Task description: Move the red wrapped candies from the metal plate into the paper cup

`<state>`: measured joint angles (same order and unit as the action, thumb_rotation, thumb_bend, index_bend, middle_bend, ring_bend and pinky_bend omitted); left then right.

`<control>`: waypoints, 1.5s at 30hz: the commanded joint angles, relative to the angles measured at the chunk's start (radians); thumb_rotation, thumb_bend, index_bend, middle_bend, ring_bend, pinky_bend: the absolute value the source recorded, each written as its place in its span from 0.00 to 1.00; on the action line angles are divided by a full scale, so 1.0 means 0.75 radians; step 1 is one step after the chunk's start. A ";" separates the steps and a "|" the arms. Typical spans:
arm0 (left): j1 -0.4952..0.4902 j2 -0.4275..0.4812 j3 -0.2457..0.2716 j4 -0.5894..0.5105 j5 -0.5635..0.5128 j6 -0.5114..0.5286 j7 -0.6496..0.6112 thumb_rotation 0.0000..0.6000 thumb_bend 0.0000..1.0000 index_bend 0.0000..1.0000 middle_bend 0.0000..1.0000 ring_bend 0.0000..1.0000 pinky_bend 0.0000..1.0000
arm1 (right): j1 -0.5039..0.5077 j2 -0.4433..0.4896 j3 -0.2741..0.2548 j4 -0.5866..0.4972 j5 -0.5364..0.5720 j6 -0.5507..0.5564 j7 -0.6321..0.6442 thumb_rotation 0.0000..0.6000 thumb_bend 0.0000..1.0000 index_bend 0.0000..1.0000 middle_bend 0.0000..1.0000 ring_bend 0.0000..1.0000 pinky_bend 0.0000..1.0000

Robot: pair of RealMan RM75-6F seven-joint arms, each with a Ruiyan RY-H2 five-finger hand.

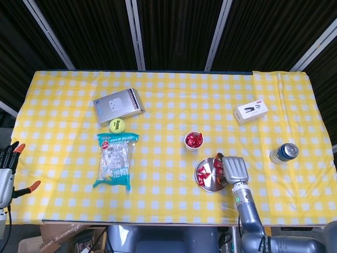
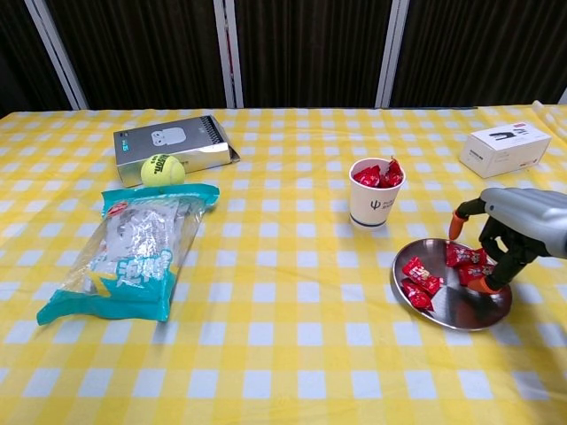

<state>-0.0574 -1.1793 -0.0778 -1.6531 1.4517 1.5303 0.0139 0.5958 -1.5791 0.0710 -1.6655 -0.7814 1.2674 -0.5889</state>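
The right hand point(image 2: 496, 243) is hovering over the far side of the metal plate point(image 2: 447, 310), fingers curled downward among the red candies point(image 2: 421, 276); whether it is pinching one, I cannot tell. The paper cup point(image 2: 370, 199), holding candies, is standing just beyond the hand. The left hand point(image 1: 6, 161) is hanging open off the bench point(image 2: 266, 354) edge.

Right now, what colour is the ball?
Yellow-green tennis ball, clearest in the chest view.
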 commanded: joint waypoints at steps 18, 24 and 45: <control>0.002 0.000 0.000 0.006 -0.005 -0.002 -0.006 1.00 0.08 0.00 0.00 0.00 0.00 | -0.037 -0.041 0.027 0.105 -0.015 -0.071 0.042 1.00 0.25 0.47 0.80 0.83 0.85; 0.000 0.000 -0.001 0.003 -0.005 -0.003 -0.004 1.00 0.08 0.00 0.00 0.00 0.00 | -0.048 -0.050 0.032 0.128 -0.027 -0.089 0.056 1.00 0.47 0.56 0.80 0.83 0.85; 0.001 0.002 0.001 0.002 0.000 -0.001 -0.011 1.00 0.08 0.00 0.00 0.00 0.00 | -0.071 0.030 0.068 -0.028 -0.176 -0.042 0.065 1.00 0.56 0.58 0.81 0.83 0.85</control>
<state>-0.0567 -1.1777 -0.0771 -1.6519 1.4519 1.5293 0.0057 0.5427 -1.5646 0.1169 -1.6744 -0.9054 1.2306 -0.5363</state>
